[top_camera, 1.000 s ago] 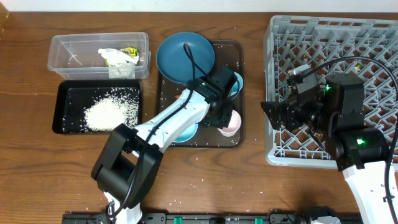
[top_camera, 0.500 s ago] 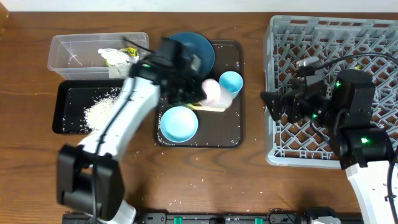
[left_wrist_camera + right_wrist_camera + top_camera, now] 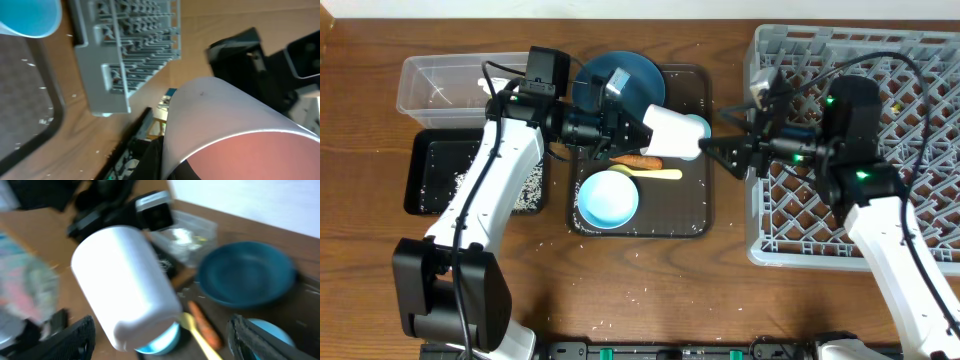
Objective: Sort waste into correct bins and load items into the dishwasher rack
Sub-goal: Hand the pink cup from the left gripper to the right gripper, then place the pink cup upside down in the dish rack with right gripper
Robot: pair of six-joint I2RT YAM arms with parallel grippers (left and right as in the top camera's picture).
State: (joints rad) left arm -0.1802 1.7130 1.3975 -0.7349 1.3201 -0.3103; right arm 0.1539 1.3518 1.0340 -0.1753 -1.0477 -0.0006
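My left gripper is shut on the pink cup and holds it sideways above the brown tray, base toward the right. The cup fills the lower right of the left wrist view, pink inside. My right gripper stands open just off the cup's base, its fingers spread to either side of the pale cup. On the tray lie the dark blue plate, the bowl, the yellow spoon, the carrot stick and the light blue cup. The grey rack stands at the right.
The clear tub with crumpled paper sits at the back left. In front of it is the black tray with rice. Loose grains dot the brown serving tray and the table in front.
My left arm lifted the pink cup off the tray and turned it sideways toward the right. My right arm came left out of the rack to meet it, jaws narrowing slightly.
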